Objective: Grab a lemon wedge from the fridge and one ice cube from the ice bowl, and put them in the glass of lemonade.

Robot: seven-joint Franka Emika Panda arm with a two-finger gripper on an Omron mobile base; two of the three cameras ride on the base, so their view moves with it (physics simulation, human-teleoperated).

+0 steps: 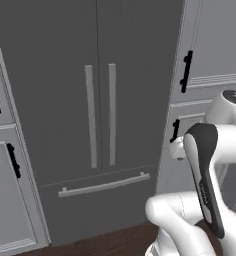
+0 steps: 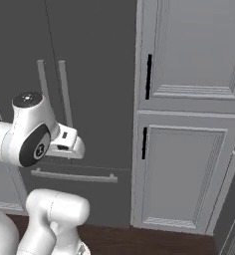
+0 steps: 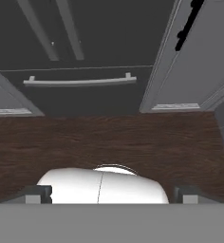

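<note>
Both doors of the fridge (image 1: 90,100) are closed with the lemon wedge presumably inside, and the hand (image 3: 111,192), fingers wide and empty, could slip off the thin bar handles (image 1: 101,115).

I'm in a rendered home kitchen: tall dark grey double-door fridge (image 1: 97,95) w/ long grey bar handles (image 1: 91,117), light grey panelled cabinets (image 2: 189,114) w/ black handles (image 2: 149,76) either side, dark wood-plank floor (image 3: 109,142).

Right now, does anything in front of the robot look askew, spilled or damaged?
Nothing stands out. The fridge has both doors shut, its bar handles straight and its drawer closed; the wood floor shows no spill.
</note>
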